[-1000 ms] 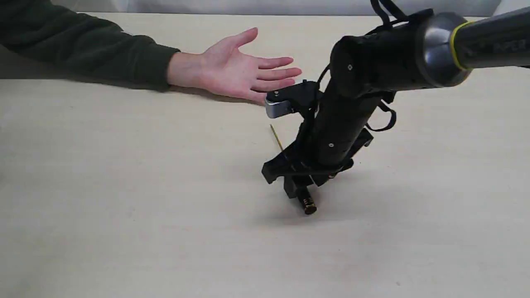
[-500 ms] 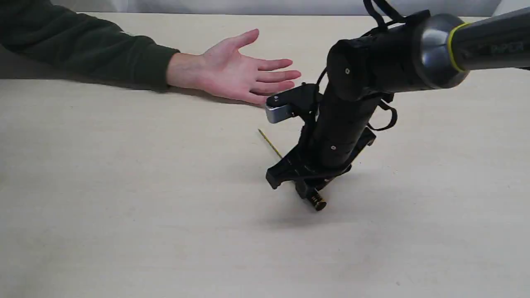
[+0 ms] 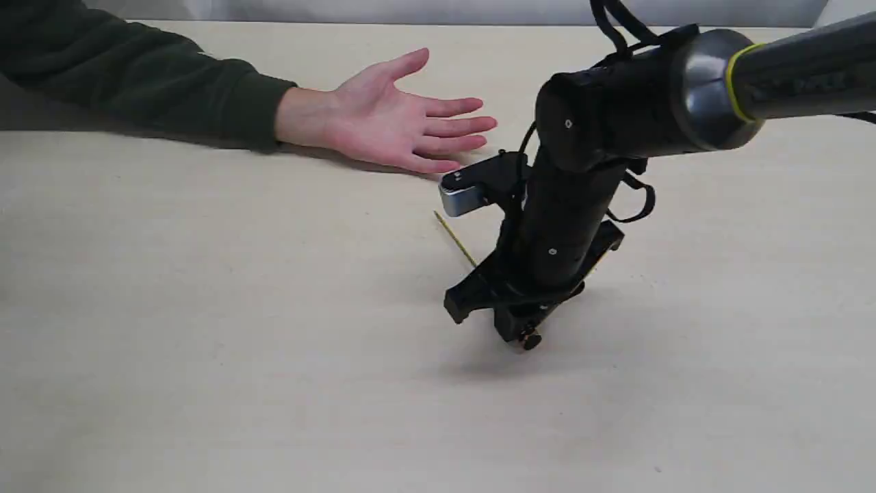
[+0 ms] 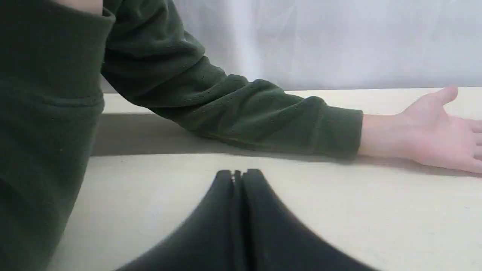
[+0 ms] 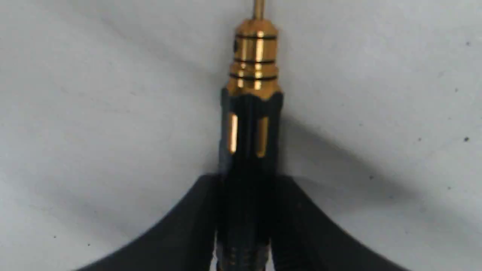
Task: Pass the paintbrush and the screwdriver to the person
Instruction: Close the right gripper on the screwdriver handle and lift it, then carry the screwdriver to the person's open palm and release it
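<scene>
Two black fingers of the right gripper [image 3: 521, 327] pinch the black handle of the screwdriver [image 3: 456, 240] just right of the frame's centre, close to the table [image 3: 205, 308]. Its thin gold shaft slants toward the upper left. The person's open hand [image 3: 390, 120] lies palm up at upper centre, apart from it. The left gripper [image 4: 238, 174] holds nothing, its fingers pressed together.

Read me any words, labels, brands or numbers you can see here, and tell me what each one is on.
None can be read.
On the grey arm tube: faint marks, too blurred to read.
On the screwdriver: gold rings, no lettering.
On the green sleeve: no label shows.
</scene>
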Robot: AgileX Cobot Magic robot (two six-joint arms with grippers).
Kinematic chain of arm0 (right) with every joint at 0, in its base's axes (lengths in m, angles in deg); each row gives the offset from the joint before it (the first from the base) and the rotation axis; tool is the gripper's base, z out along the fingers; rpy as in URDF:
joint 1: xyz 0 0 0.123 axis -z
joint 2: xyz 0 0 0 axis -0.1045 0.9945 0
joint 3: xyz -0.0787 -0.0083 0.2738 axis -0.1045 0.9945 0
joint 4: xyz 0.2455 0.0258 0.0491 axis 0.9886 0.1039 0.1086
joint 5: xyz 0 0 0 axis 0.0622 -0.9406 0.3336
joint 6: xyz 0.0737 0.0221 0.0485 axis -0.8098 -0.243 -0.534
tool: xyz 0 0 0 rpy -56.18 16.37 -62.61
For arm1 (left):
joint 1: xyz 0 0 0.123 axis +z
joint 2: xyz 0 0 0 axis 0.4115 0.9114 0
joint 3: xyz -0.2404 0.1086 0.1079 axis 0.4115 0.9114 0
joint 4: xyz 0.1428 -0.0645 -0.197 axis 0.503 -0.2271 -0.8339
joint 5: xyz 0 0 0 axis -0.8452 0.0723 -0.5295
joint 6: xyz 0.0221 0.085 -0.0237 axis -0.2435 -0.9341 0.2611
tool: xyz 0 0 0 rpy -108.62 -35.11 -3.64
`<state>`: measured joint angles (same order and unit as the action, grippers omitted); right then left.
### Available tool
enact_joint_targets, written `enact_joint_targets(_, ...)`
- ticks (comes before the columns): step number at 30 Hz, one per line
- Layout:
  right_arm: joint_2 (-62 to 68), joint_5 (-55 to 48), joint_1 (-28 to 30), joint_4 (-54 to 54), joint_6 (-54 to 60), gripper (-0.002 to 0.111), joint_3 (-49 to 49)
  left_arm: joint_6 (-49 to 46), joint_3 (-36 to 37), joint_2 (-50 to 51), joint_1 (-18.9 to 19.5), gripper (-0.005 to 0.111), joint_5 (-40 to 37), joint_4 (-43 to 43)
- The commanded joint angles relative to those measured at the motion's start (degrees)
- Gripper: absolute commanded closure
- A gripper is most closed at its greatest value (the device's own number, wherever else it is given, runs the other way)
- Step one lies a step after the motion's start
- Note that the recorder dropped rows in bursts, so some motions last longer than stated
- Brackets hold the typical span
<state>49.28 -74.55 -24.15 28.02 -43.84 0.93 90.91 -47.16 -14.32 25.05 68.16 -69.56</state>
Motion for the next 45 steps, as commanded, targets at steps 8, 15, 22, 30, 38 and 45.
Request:
enact_joint_targets(8,1.4,5.1,0.0,-3.8,0.4,0.104,0.4,0.1,0.1,-0.1,-0.1,0.107,0.2,0.0)
enact_joint_targets(15,-3.7,10.3,0.0,1.0,4.0,0.104,0.4,0.1,0.1,-0.1,-0.1,0.107,0.2,0.0)
enact_joint_targets(22,-12.4,10.3,0.0,11.0,14.6,0.104,0.4,0.1,0.1,-0.1,-0.1,0.107,0.0,-0.2)
enact_joint_targets(30,-17.1,16.5,0.1,10.3,15.0,0.104,-3.3,0.1,0.1,-0.1,-0.1,0.107,0.2,-0.2)
enact_joint_targets(38,-7.4,14.0,0.1,6.4,10.6,0.104,-17.1,0.1,0.1,-0.1,-0.1,0.107,0.2,-0.2)
enact_joint_targets(45,4.5,5.7,0.1,-9.4,-3.4,0.104,-30.4,0.1,0.1,-0.1,-0.1,0.107,0.2,-0.2)
